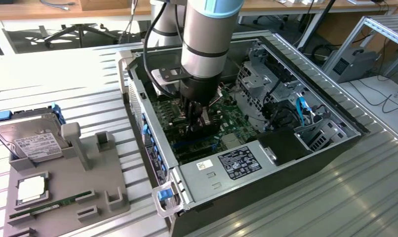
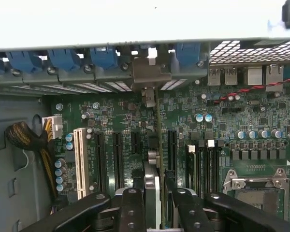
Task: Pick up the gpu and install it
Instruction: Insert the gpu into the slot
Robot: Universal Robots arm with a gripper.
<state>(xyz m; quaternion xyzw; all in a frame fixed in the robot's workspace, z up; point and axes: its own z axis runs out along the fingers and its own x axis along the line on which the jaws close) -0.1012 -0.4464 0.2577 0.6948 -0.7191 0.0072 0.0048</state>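
Metal case (image 1: 331,111), gripper (image 2: 157,193) holding gpu (image 2: 154,159) inside

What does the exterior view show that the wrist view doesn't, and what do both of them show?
Exterior view alone: the open computer case as a whole, its power supply with the white label, and beside it on the exterior view's left a grey holder with a hard drive and a RAM stick.

Wrist view alone: the white expansion slot, the blue rear latches and the empty CPU socket.

Both: the green motherboard and the tool holding the gpu edge-on over the slots.
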